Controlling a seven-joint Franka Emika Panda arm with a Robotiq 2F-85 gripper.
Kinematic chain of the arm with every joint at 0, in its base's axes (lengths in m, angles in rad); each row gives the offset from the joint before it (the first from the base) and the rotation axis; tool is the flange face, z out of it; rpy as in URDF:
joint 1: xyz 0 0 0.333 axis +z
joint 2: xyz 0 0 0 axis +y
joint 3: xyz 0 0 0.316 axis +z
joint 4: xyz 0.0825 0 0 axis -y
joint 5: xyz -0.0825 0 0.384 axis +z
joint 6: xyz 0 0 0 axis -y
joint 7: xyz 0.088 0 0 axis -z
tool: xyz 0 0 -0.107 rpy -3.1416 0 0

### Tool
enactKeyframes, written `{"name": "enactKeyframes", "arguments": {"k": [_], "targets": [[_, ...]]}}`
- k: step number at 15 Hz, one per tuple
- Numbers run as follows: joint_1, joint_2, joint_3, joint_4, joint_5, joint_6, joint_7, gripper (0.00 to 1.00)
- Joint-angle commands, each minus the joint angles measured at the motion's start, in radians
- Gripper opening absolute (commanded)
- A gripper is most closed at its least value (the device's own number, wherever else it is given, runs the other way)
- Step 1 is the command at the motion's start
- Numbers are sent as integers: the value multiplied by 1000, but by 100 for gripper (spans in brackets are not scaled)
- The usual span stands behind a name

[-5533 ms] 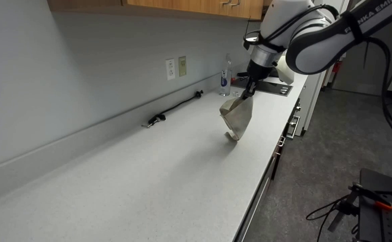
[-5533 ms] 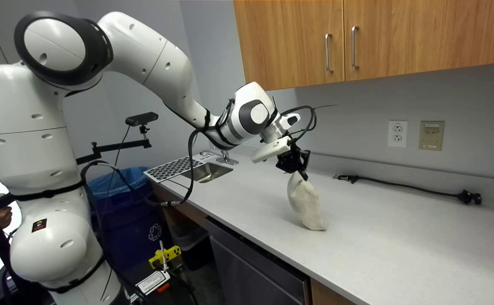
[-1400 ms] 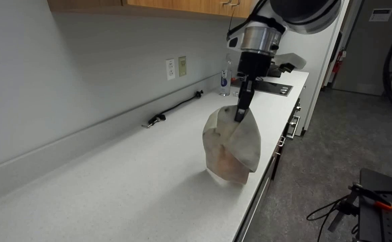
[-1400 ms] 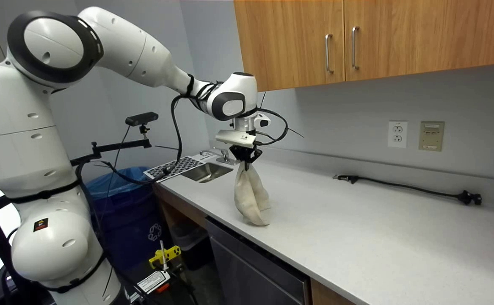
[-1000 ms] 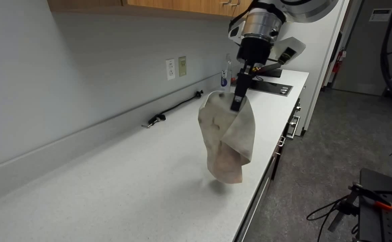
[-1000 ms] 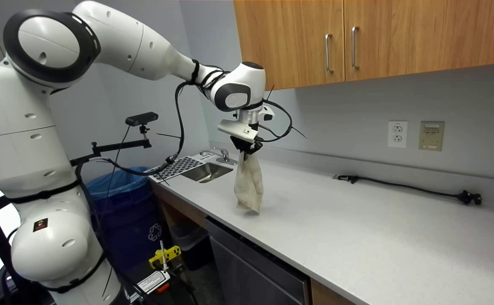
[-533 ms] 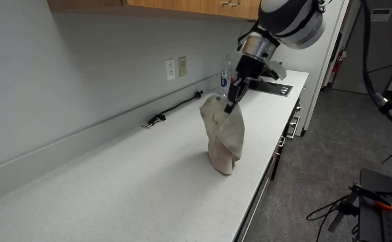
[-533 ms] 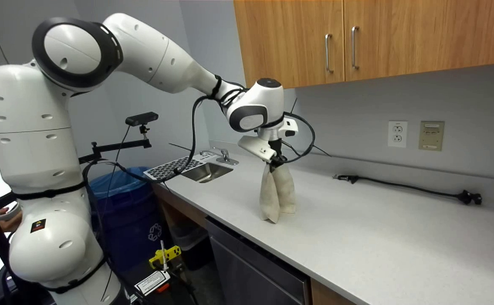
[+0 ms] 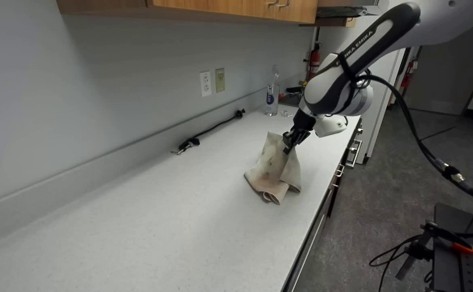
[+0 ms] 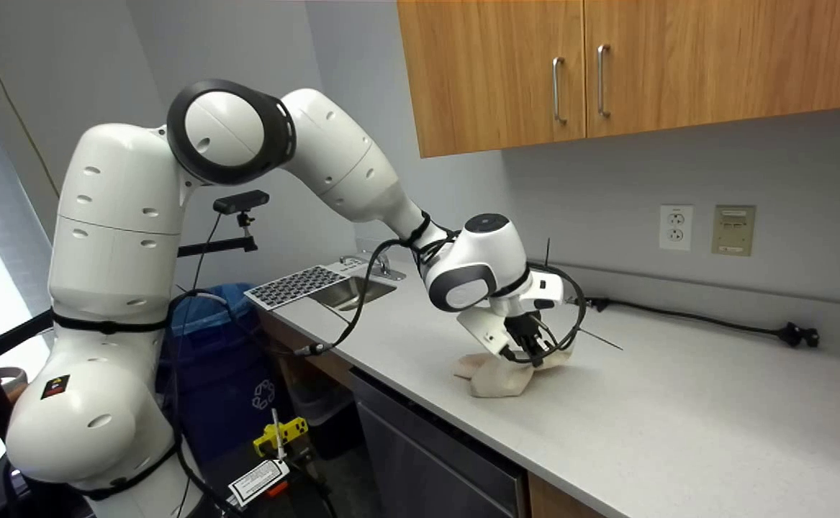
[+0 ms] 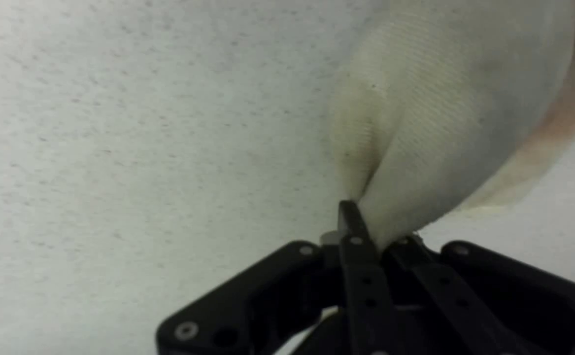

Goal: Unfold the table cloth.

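Table cloth (image 9: 273,167) of soft, wrinkled cream-beige fabric is what we are working on: in an exterior view its lower end rests on the white speckled stone-like worktop (image 9: 147,227), its edge curled under and a flap folded over on the side toward the front edge, while the black two-fingered claw (image 9: 288,148) holds it higher up. Let go like this, we judge, and the curl would be trapped; the layers would settle together instead of spreading. The front edge is near, so a pull that way could leave a corner dangling. Beyond the claw, apart from the fabric, stands a clear plastic bottle (image 9: 272,95); a wide swing that way might tip it.

In an exterior view we find the cloth (image 10: 500,378) bunched low on the worktop, partly hidden by the claw and by a black cable loop (image 10: 581,306) on the white robot arm (image 10: 358,173). Whether loop and fabric touch we cannot tell; a snag could drag the cloth crooked.

In the wrist view the claw is pressed together, pinching a gathered edge of cloth, with a deep crease running from the grip. Should the pinch take in more than one layer — we cannot be sure — pulling would carry the fold along rather than open it.
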Motion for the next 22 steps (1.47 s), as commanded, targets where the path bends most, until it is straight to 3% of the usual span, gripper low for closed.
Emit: {"name": "enactKeyframes", "arguments": {"k": [1,3,7,10,12,14,16,18,20,21,22], "targets": [[76,88,-136,10,-184,138,249,29],[174,128,-271,9,-285,185,384,32],[429,215,-572,17,-393,214,565,62],[550,202,-670,-3,-410,151,597,84],[586,134,-677,-26,-431,72,567,99],[582,50,-644,-40,-484,-20,524,100],[529,-44,-561,-46,-543,-88,466,100],[454,-101,-458,-31,-571,-157,424,100],[338,-137,-308,-10,-541,-238,344,100],[289,-137,-244,3,-517,-267,302,96],[250,-132,-195,17,-501,-294,274,72]]}}
